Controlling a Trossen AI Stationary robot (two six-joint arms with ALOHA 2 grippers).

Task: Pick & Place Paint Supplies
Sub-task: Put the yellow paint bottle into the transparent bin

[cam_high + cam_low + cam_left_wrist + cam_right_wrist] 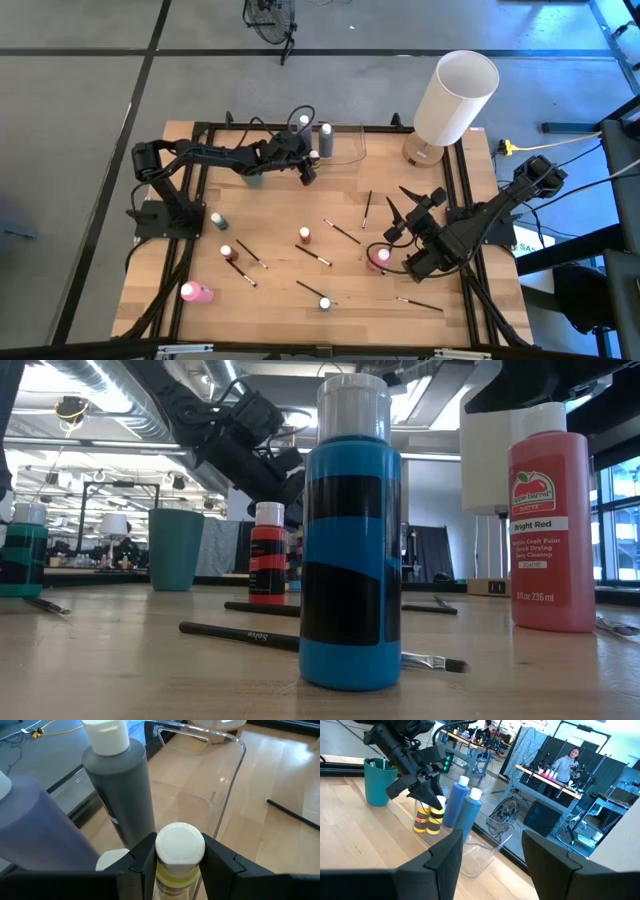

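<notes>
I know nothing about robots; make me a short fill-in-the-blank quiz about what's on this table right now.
1. The left gripper is closed around a bottle with a ____ cap.
2. That yellow bottle is at the clear container, next to a ____ bottle.
3. The right gripper holds ____.
4. In the low view, the nearest bottle is coloured ____.

Missing words: white; grey; nothing; blue
</notes>
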